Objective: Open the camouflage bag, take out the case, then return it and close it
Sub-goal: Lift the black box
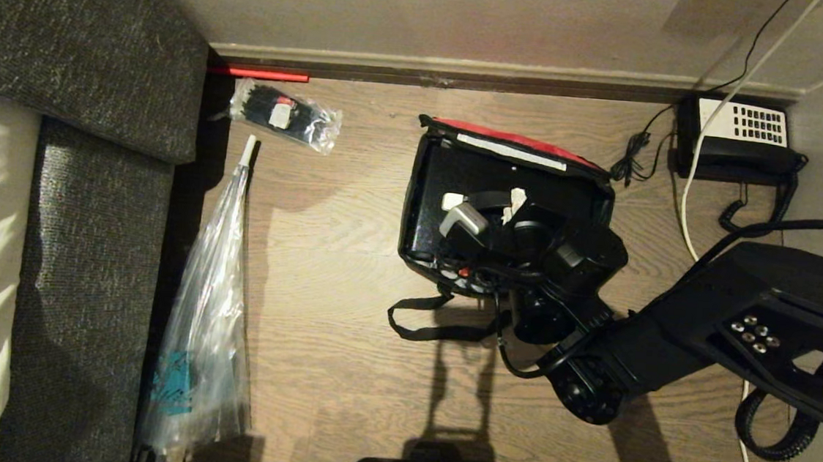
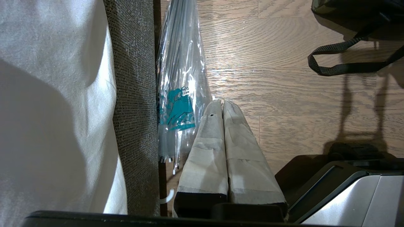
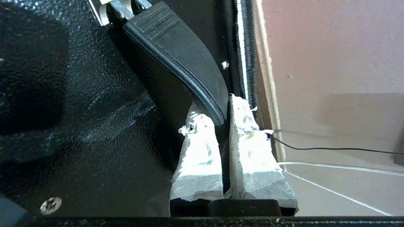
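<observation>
Taped right gripper [image 3: 222, 123] fingers [image 3: 197, 151] pinch the curved black plastic carry handle [image 3: 176, 60] of the glossy black rigid case [image 1: 459, 191], which sits inside the open camouflage fabric bag [image 1: 518, 138] on the wooden floor [image 1: 341, 372]. Judgement: lift straight, clearing the red lid edge. Left gripper [image 2: 222, 105] closed, idle.

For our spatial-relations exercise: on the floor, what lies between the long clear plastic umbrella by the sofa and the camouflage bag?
Only bare wooden floor. The head view shows nothing between the long clear plastic umbrella and the camouflage bag; its black strap trails nearer the robot.
</observation>
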Robot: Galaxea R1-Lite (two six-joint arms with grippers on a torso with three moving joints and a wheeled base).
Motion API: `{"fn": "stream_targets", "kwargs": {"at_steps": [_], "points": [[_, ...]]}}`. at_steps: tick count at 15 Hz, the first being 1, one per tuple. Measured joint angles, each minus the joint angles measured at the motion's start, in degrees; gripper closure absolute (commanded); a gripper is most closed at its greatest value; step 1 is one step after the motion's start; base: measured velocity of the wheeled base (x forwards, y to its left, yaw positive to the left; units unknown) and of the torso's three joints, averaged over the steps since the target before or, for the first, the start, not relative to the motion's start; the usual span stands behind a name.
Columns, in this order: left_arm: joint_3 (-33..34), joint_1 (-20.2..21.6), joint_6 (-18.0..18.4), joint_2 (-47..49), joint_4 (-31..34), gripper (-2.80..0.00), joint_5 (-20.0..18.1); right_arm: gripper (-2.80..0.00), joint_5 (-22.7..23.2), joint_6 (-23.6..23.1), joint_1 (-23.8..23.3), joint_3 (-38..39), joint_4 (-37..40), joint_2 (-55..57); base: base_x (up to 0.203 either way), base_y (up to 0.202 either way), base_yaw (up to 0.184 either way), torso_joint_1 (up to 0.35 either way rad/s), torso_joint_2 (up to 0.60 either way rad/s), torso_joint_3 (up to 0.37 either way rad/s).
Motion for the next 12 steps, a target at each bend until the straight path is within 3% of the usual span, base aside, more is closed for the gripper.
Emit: {"fn": "stream_targets", "kwargs": {"at_steps": [12], "points": [[0.0, 0.0, 0.0, 0.0, 0.0, 0.00, 0.0, 0.00, -0.1, -0.3, 0.6, -0.9, 0.0, -0.9, 0.000, 0.000, 0.000, 0.000, 0.00, 0.000]]}}
